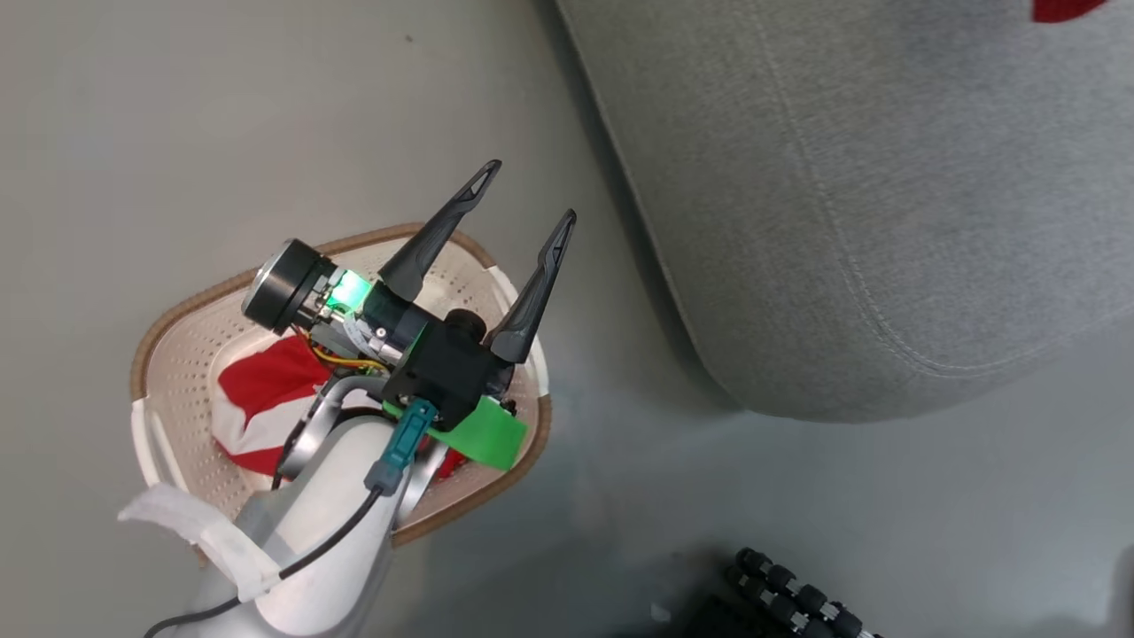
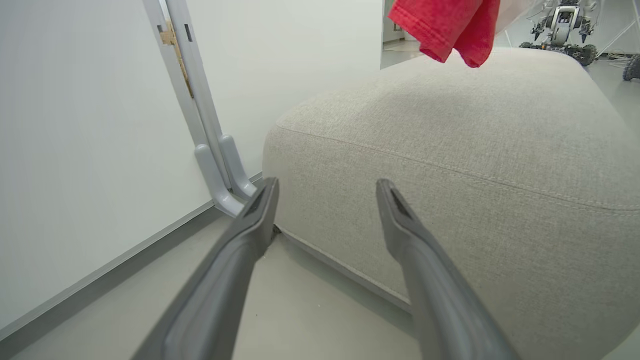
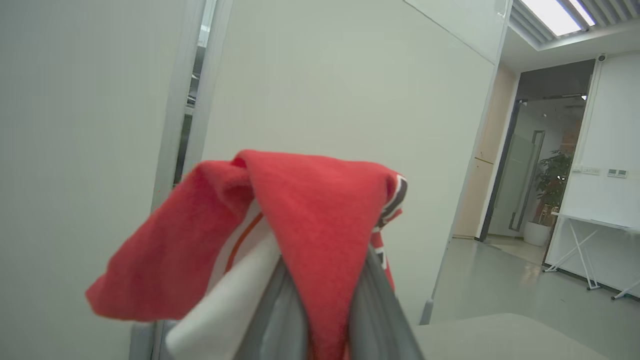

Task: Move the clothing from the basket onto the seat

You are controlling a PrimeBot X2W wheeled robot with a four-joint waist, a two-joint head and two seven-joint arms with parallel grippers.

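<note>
Clothing (image 3: 310, 200) hangs pinched between the right gripper (image 3: 325, 300) fingers, above the seat (image 2: 450, 150), not yet laid down. Left gripper (image 1: 530, 190) hovers spread and empty over the basket (image 1: 177, 310), where another red garment (image 1: 266, 381) awaits moving.

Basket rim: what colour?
Brown rim on the cream perforated basket; head view shows it best.

Grey floor (image 1: 221, 133): basket (image 1: 182, 377) beside seat (image 1: 886, 221)
</note>
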